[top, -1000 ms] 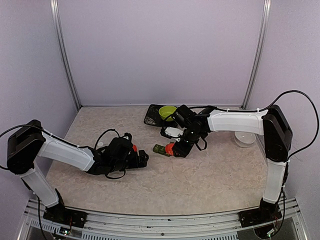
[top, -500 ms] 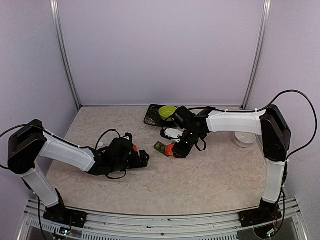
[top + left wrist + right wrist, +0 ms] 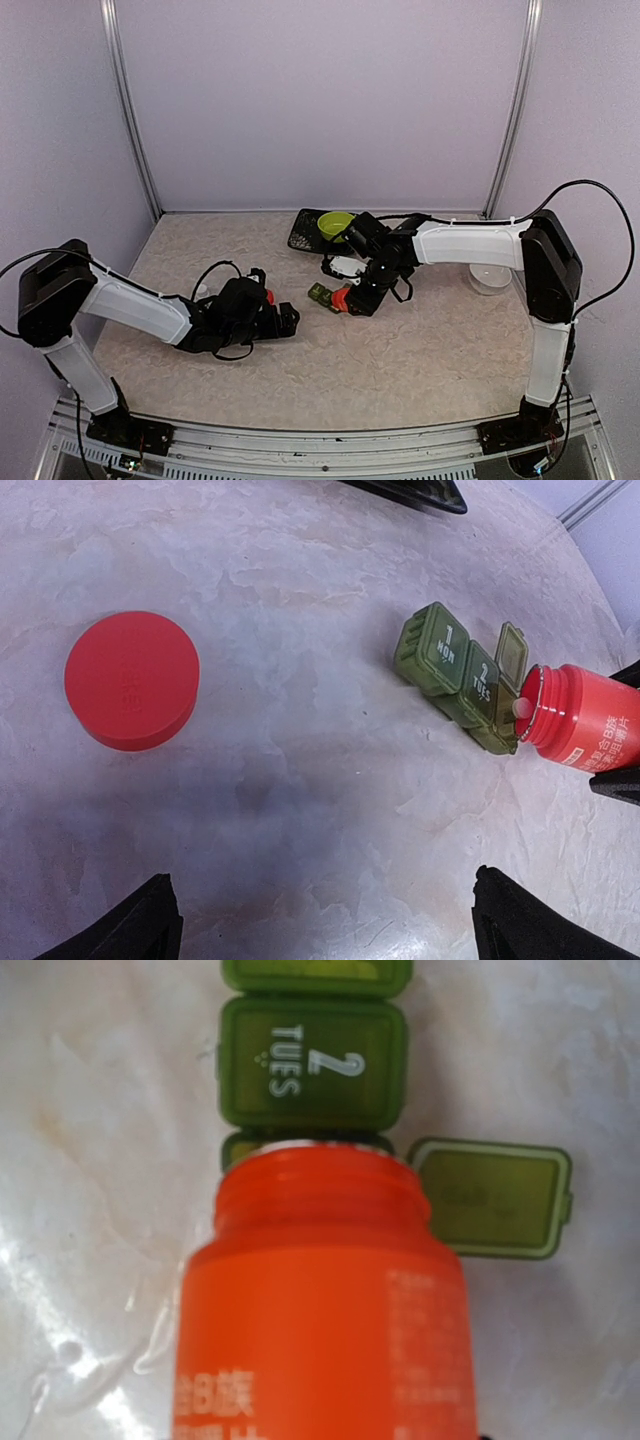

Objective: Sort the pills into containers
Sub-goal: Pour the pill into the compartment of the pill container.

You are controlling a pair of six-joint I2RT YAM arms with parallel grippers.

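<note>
- While the right gripper (image 3: 356, 296) clamps the red pill bottle (image 3: 320, 1300) tipped mouth-down, the containers (image 3: 312, 1060) sit just beyond and under that mouth. The box nearest the gripper has its lid (image 3: 492, 1198) swung open to the side.
- The left gripper (image 3: 322, 900) lies low over the bench (image 3: 420, 370), jaws spread wide and holding nothing. The containers lie ahead of it, and the loose red cap (image 3: 131, 680) is also ahead but well apart from them.
- My worry: if the bottle tips a touch too far, several pills could tumble out at once, overfilling the small box or skittering across the bench.
- The bottle's rim looks to be touching the row, or nearly so. Nothing holds the containers, so a nudge could slide them off from under the mouth or knock the open lid shut.
- The left wrist view shows a white pill (image 3: 519, 707) sitting right at the bottle's lip, with the MON and TUES boxes closed. The right wrist view hides the mouth and most of the open box behind the bottle's shoulder.
- Only the overhead view takes in both arms, though pills and lids are too small to read there.
</note>
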